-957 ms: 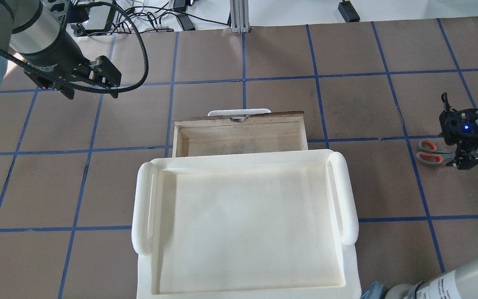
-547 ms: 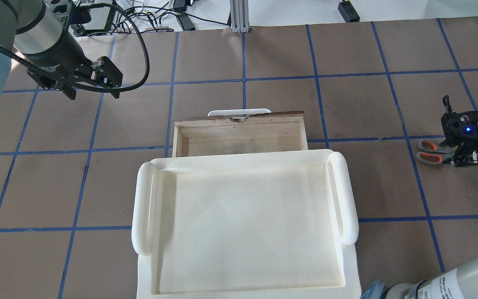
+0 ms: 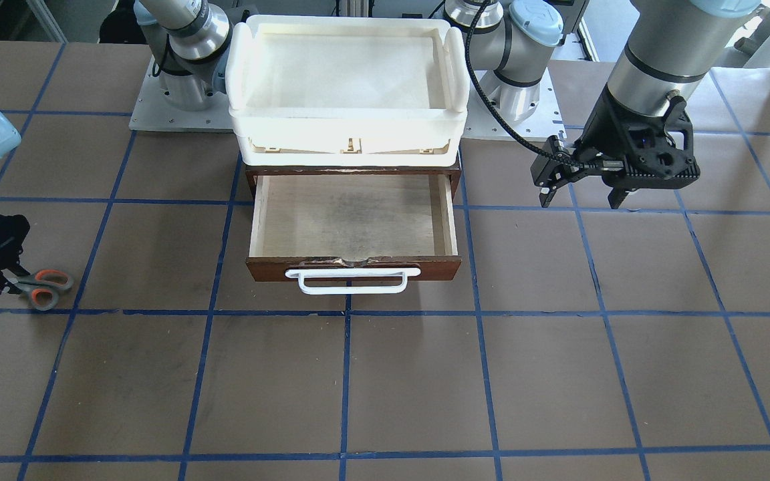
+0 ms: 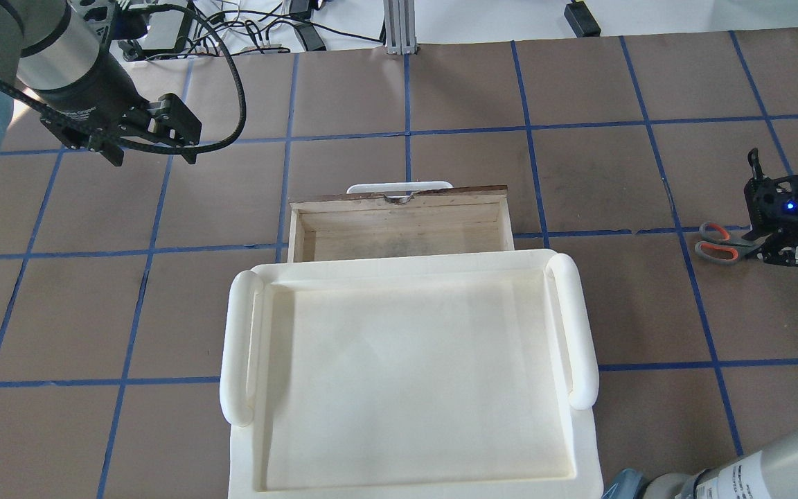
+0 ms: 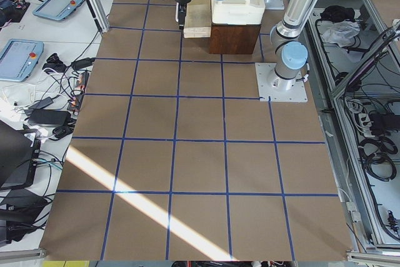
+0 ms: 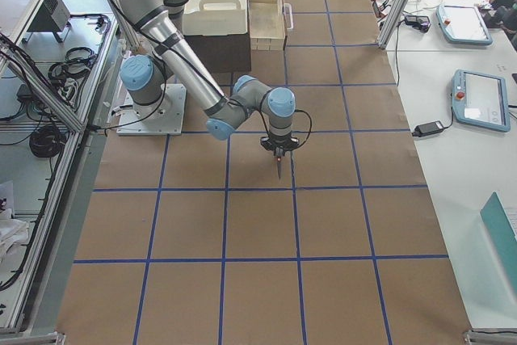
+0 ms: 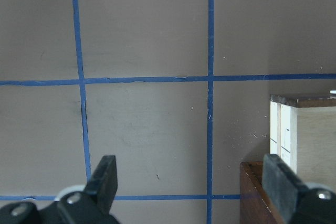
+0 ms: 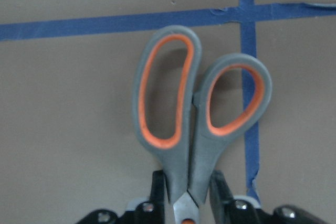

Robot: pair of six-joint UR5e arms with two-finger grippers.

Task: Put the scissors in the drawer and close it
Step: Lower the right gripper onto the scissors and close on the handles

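Observation:
The scissors [image 4: 717,242], grey loops lined in orange-red, are at the table's far right; they also show in the front view [image 3: 44,288]. My right gripper [image 4: 763,246] is shut on them just behind the loops; in the right wrist view [image 8: 187,195] both fingers [image 8: 157,186] press the scissors [image 8: 191,145]. The drawer [image 4: 440,193] stands pulled open at the middle, its pale inside bare and its white handle [image 3: 351,280] towards the operators' side. My left gripper [image 4: 153,154] hovers open and holds nothing, left of the drawer [image 7: 286,124].
A white plastic tray [image 4: 238,346] sits on top of the brown cabinet [image 3: 251,175] that holds the drawer. The table is brown paper with a blue tape grid. Cables and boxes [image 4: 163,28] lie beyond the far edge.
My right gripper has shifted a little to the right and farther from the robot, and the scissors have moved with it. The left arm swayed slightly and is back where it was.

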